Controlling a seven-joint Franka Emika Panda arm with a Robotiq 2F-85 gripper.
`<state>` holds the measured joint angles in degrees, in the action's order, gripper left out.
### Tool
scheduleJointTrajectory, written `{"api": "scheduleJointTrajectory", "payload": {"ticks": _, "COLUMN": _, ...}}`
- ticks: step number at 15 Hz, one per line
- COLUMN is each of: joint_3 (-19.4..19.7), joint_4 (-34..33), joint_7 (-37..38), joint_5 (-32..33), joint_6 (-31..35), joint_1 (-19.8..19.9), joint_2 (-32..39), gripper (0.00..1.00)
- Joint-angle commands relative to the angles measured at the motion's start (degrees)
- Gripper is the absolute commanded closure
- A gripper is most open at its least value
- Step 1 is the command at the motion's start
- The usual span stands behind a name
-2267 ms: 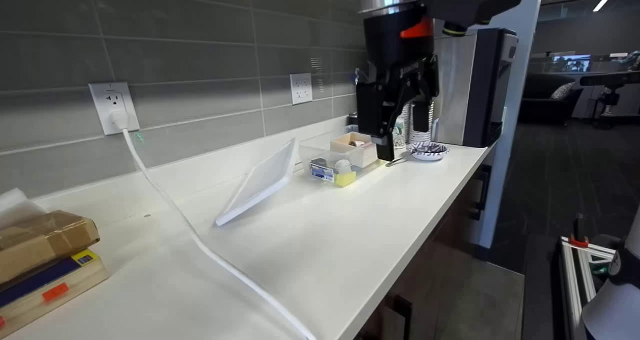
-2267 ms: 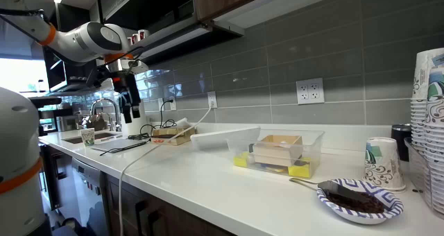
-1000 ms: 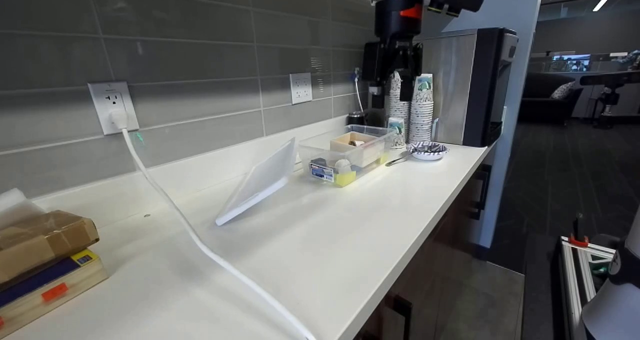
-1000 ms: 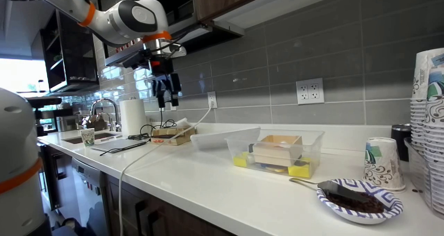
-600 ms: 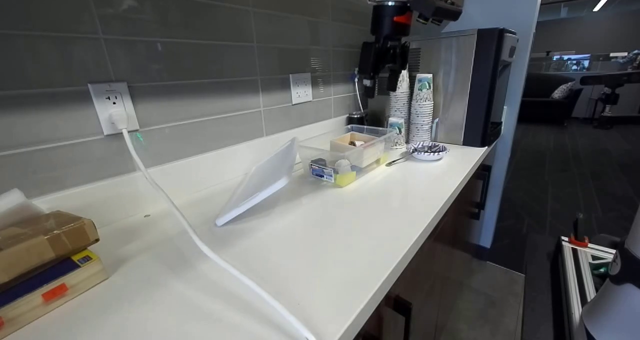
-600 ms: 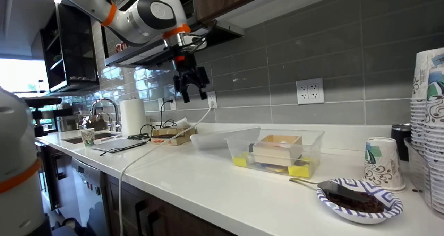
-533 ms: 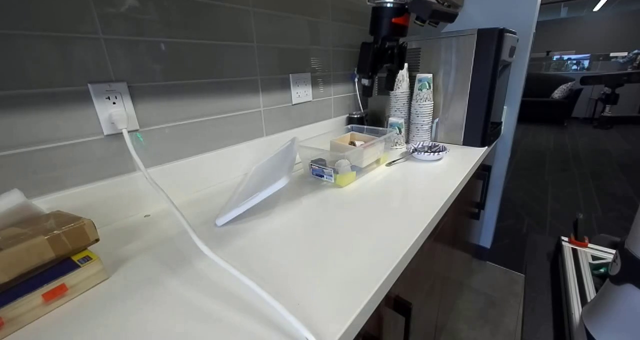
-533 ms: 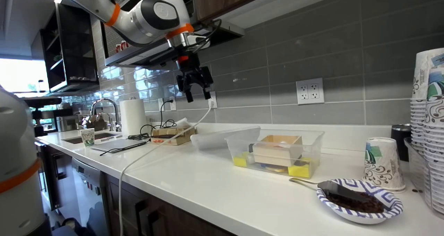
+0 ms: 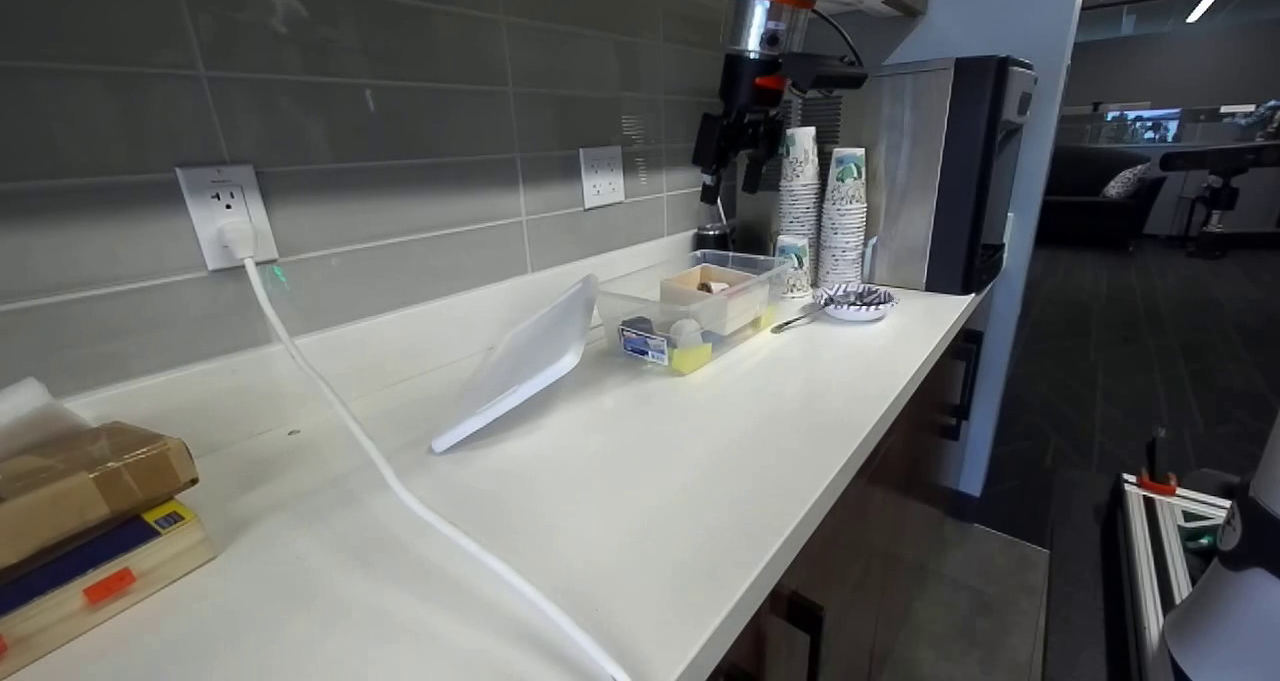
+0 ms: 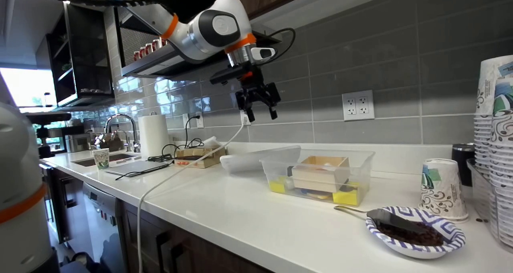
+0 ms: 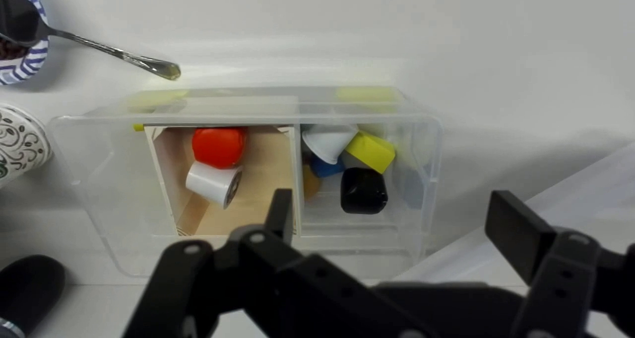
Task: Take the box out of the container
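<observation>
My jaws are hanging wide apart, empty. Tan box (image 11: 265,171) is sitting left of centre in the wrist view, inside the clear bin (image 11: 352,229); I'm favouring shifting left, straddling the box's right wall (image 11: 298,179).

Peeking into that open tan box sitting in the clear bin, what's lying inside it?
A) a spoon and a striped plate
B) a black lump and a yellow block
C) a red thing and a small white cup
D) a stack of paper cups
C: the wrist view looks down on the red thing and the small white cup inside the tan box, while the black lump lies outside it in the clear bin.
</observation>
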<state>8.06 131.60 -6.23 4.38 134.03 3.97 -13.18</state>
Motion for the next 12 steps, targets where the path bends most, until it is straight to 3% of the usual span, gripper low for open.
{"api": "scheduleJointTrajectory", "payload": {"ticks": 1, "joint_3": 1.76, "joint_4": -4.71, "joint_7": -3.72, "joint_5": -3.12, "joint_6": 3.47, "joint_1": 1.17, "joint_2": 8.15, "gripper": 0.00}}
{"api": "scheduleJointTrajectory", "payload": {"ticks": 12, "joint_3": 0.51, "joint_4": -17.91, "joint_7": -2.33, "joint_5": -6.51, "joint_6": 3.93, "joint_1": 3.74, "joint_2": 24.81, "gripper": 0.00}}
